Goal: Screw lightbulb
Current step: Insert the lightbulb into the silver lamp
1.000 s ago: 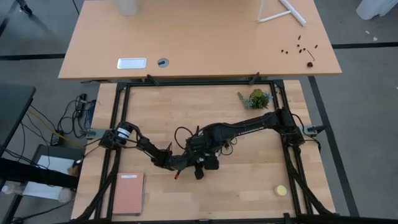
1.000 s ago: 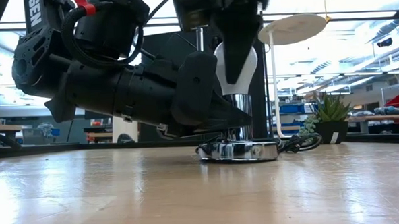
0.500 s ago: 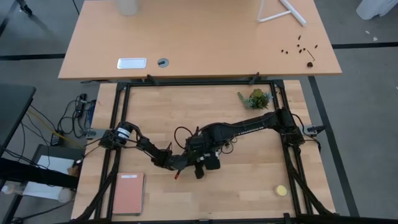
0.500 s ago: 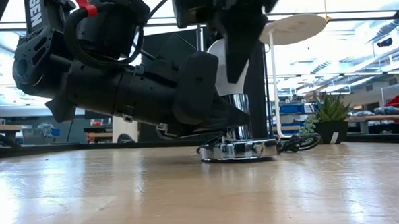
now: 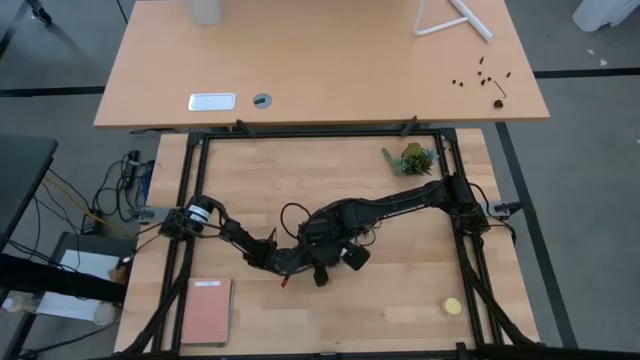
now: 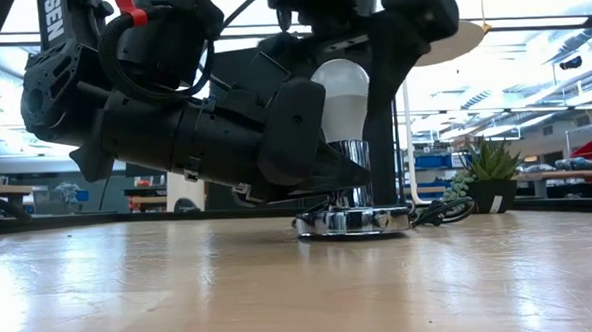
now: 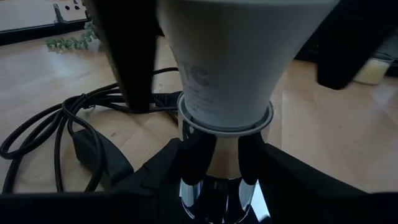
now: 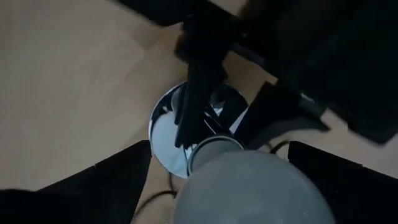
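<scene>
**Bulb upright in its socket, right fingers spread around it**

The wooden table [image 5: 400, 300] carries both dark arms, which meet near its middle; the left arm lies low along the surface, and the left gripper [image 7: 214, 158] has its fingers closed on the shiny socket stem [image 6: 351, 169] just under the bulb, partly open around that stem; the right gripper [image 6: 357, 78] hangs above, its fingers spread wide on either side of the lightbulb [image 6: 341, 99] with a gap showing, so it grips nothing; the round silvery base [image 6: 353, 222] sits flat on the table with a black cord [image 7: 59, 134] looping away beside it; the lightbulb stands upright in the stem, screw end down, white dome up; a small potted plant [image 5: 410, 158] stands well apart near the far edge; a pink notebook [image 5: 205, 310] lies at the near left corner; a small yellow disc [image 5: 452, 306] lies near the right corner
</scene>
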